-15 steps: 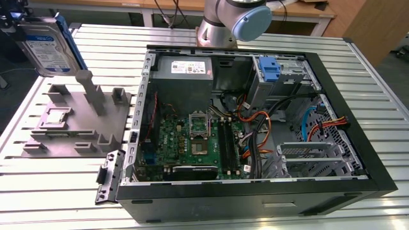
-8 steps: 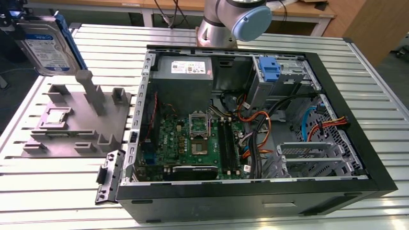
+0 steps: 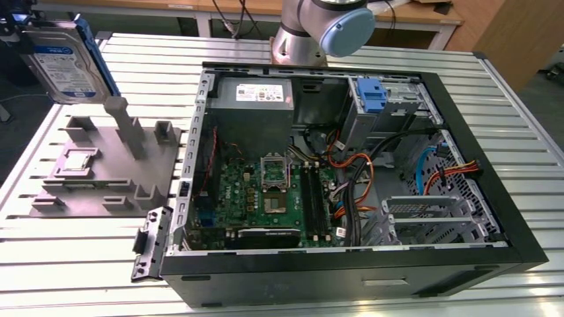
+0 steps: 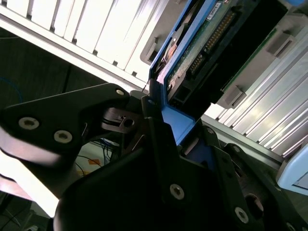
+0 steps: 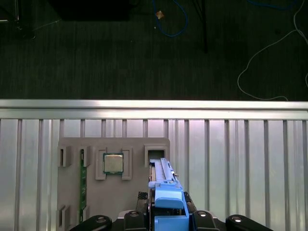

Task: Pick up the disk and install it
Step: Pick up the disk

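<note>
The disk (image 3: 66,63), silver-grey with a white-and-blue label and a blue carrier frame, hangs in the air at the exterior view's far left. It stands on edge above the grey plastic stand (image 3: 105,165). My gripper (image 4: 161,113) is shut on the disk's blue frame (image 4: 175,122), with dark fingers (image 4: 96,103) pressing from both sides. In the first wrist view the blue frame edge (image 5: 166,192) juts out over the stand (image 5: 125,202).
An open computer case (image 3: 352,267) lies on the slatted metal table (image 3: 493,86), with a motherboard (image 3: 264,191), a grey power supply (image 3: 255,96), loose cables and a metal drive cage (image 3: 432,211). The stand carries a processor chip (image 5: 113,163) and a green memory stick (image 5: 83,185). The arm's base (image 3: 317,30) stands behind the case.
</note>
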Available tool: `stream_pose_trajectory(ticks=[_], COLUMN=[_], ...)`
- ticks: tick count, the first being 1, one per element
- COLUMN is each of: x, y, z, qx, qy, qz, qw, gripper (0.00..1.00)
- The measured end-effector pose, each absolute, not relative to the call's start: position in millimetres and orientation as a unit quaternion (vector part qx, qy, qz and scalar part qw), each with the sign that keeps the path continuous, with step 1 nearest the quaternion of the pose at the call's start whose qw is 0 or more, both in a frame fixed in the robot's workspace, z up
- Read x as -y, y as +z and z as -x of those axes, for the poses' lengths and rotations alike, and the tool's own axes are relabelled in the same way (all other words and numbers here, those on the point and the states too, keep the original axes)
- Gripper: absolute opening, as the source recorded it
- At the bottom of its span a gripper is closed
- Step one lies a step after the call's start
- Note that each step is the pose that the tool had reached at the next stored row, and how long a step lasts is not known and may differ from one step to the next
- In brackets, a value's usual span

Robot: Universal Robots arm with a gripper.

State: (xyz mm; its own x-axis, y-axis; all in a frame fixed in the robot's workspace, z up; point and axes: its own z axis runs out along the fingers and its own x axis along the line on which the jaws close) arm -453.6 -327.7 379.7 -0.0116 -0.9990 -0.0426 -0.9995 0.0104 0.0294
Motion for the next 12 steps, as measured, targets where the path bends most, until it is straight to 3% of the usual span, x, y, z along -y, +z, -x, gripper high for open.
stream_pose_trajectory(ticks=[12], x=[327.7], y=[385.1], z=[453.6], qx=[-0.711], qy=[0.025], qz=[0.703], qw=[0.005], gripper=[0.37])
